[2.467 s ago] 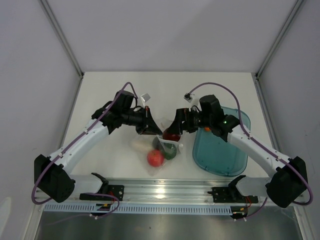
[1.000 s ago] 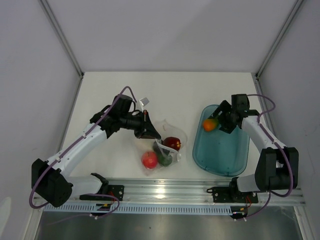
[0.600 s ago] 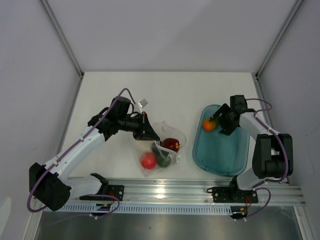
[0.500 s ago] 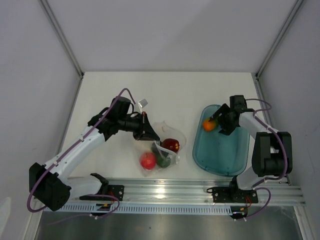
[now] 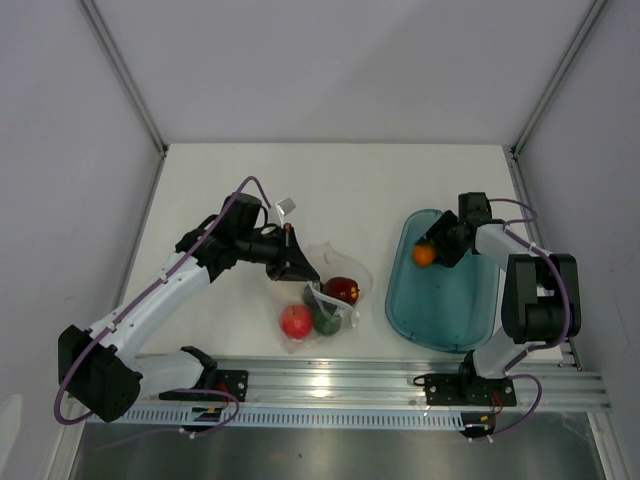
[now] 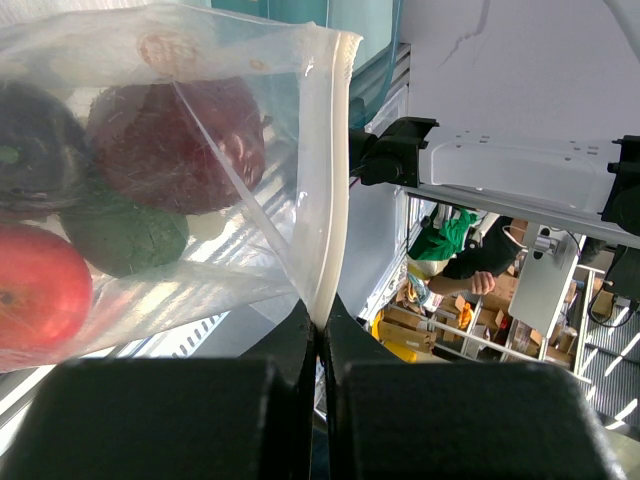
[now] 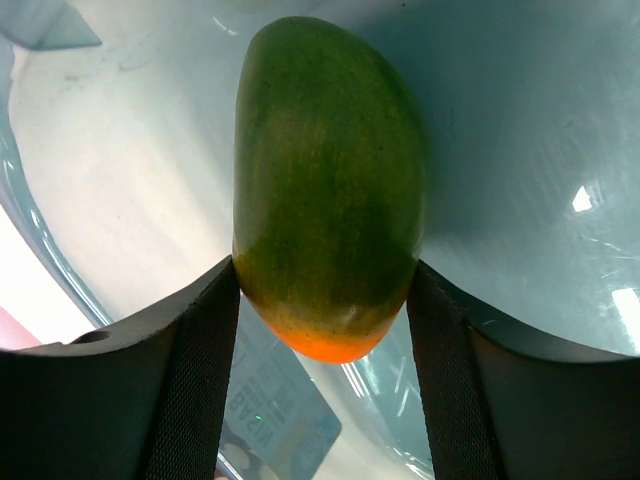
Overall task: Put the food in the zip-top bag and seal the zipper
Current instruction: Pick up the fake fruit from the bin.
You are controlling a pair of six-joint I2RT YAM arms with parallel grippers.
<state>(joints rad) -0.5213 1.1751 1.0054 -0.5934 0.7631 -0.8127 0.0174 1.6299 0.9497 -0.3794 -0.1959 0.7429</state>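
The clear zip-top bag [image 5: 322,290] lies at table centre with a red tomato [image 5: 296,321], a green piece [image 5: 327,320] and a dark red piece [image 5: 344,289] inside. My left gripper [image 5: 297,262] is shut on the bag's zipper strip [image 6: 325,170], pinching its mouth edge and holding it up. In the left wrist view the tomato [image 6: 38,290], green piece [image 6: 125,238] and dark red piece [image 6: 180,140] show through the plastic. My right gripper [image 5: 432,247] is over the teal tray, its fingers [image 7: 200,370] closed against a green and orange fruit [image 7: 325,180], which also shows from above [image 5: 424,254].
The translucent teal oval tray [image 5: 445,310] lies at the right, holding only the fruit in my right gripper. An aluminium rail [image 5: 330,385] runs along the near edge. White walls bound the table at left, right and back.
My right gripper left the bag and moved to the teal tray, closing on the green and orange fruit. The dark red piece now lies in the bag. The left gripper kept its hold.
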